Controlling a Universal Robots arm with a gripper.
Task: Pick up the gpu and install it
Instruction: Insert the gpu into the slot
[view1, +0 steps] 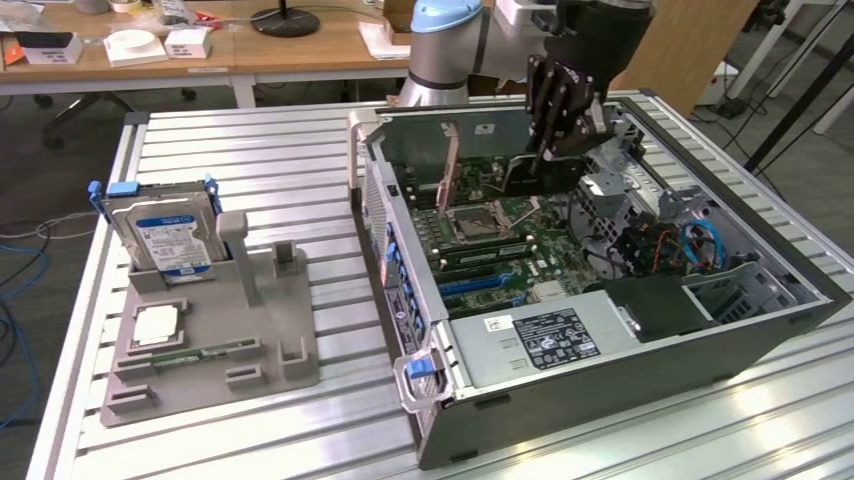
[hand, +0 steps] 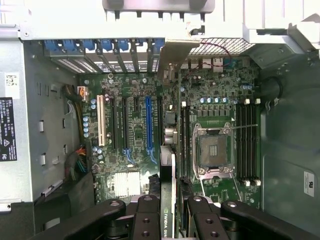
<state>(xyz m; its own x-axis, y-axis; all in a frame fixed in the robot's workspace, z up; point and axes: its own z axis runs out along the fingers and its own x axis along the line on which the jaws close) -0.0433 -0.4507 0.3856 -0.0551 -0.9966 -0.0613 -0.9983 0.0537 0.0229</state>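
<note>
The gpu (hand: 172, 165) stands on edge inside the open computer case (view1: 787, 300), held by my gripper (hand: 167, 200), which is partly open around its near end. Its label edge reads NVIDIA between the black fingers (hand: 146, 215). The silver bracket (hand: 175, 55) at its far end reaches the case's rear slot wall. The card hangs over the motherboard (hand: 130, 135), between the blue expansion slot (hand: 148, 125) and the CPU socket (hand: 214, 150). In the exterior view the gripper (view1: 561, 148) is about level with the case's top rim, over its middle, with the gpu (view1: 497, 172) running from it toward the rear wall.
On the slatted table (view1: 267, 150), at the exterior view's left, a grey holder (view1: 274, 330) carries a hard drive (view1: 160, 235), a CPU chip (view1: 158, 322) and a memory stick (view1: 200, 352). The power supply (view1: 547, 340) fills the case's near end. Cables (view1: 694, 245) lie at its right.
</note>
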